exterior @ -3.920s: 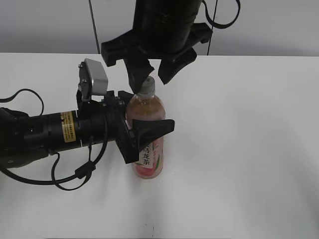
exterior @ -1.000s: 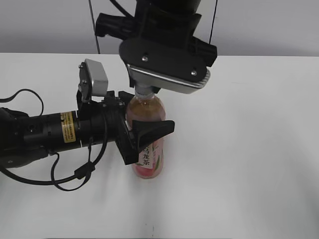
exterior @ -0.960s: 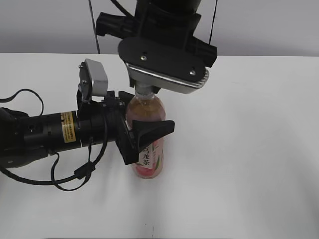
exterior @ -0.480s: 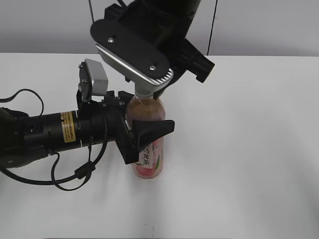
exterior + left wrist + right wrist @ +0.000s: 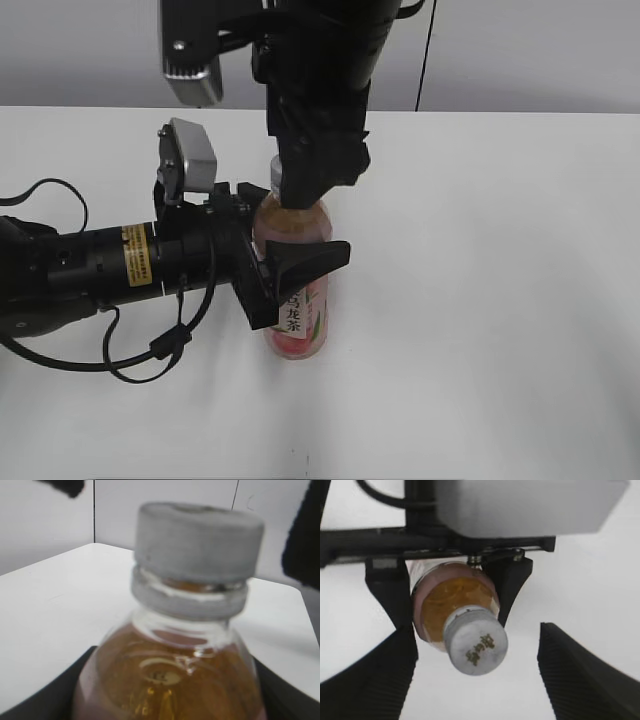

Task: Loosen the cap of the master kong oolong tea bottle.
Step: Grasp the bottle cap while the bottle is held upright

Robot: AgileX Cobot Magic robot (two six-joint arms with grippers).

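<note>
White table [image 5: 500,300] carries the tea bottle [image 5: 296,300], upright, my left gripper [image 5: 290,265] clamped round its middle. My right gripper [image 5: 475,680] hangs above the cap [image 5: 475,646], its fingers [image 5: 580,670] spread wide and clear of it. From outside, my arm hides most of the cap

One tea bottle [image 5: 295,290], one white cap [image 5: 475,645], two grippers: left [image 5: 285,270], right [image 5: 315,170].
</note>
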